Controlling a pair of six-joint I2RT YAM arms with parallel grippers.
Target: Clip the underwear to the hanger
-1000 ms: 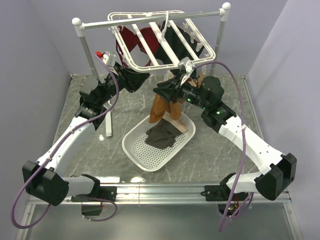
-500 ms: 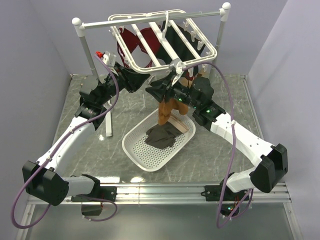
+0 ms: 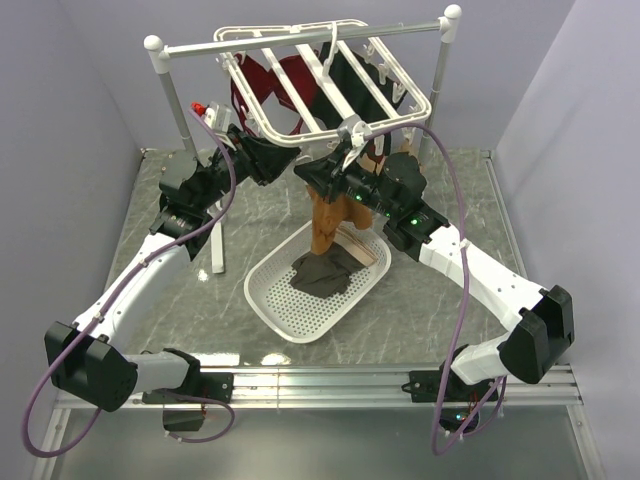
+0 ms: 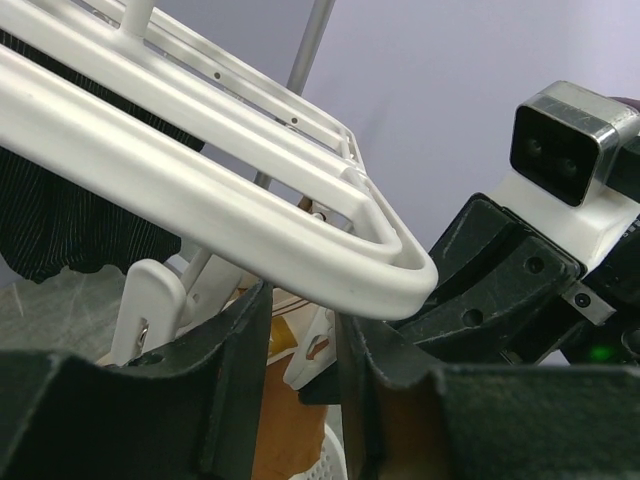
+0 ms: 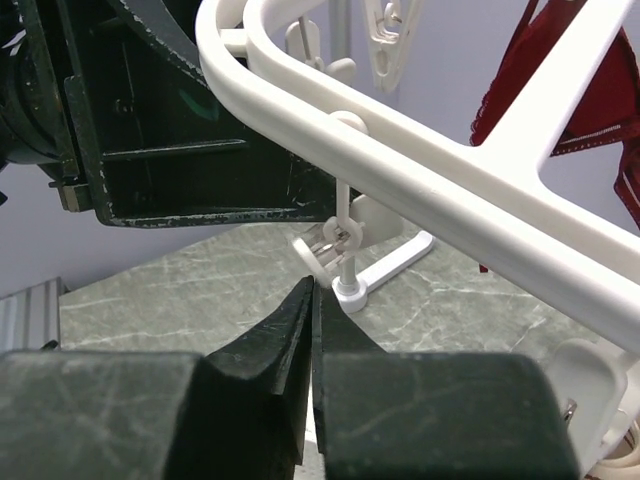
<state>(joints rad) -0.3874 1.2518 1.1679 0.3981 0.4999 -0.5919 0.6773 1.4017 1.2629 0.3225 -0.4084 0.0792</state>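
Right gripper [image 5: 311, 285]: fingers pressed together with nothing between them; tips just under the hanger's [image 5: 450, 185] near bar, beside a dangling clip [image 5: 340, 240].
Left gripper [image 4: 300, 310]: fingers partly apart, a white clip part in the gap; whether they press on it I cannot tell. The hanger's rounded near-left corner sits just above them.
Underwear [image 3: 323, 222]: hangs straight down below the hanger's near edge, its top hidden behind the right gripper, its lower end over the basket's [image 3: 300, 312] far rim.
Edges: the two grippers face each other closely under the hanger's near bar; the hanger hangs tilted from the rail [image 3: 190, 46].
Open room: bare table [image 3: 450, 310] right of the basket and near the arm bases; walls close on the left, right and back.
Counts: two arms; one hanger; one rail on two posts; one basket.
Cloth count: five pieces. One underwear hanging, one dark grey garment [image 3: 322, 272] and one beige piece [image 3: 362, 250] in the basket, one red piece [image 3: 300, 70] and one black piece [image 4: 70, 220] on the hanger.
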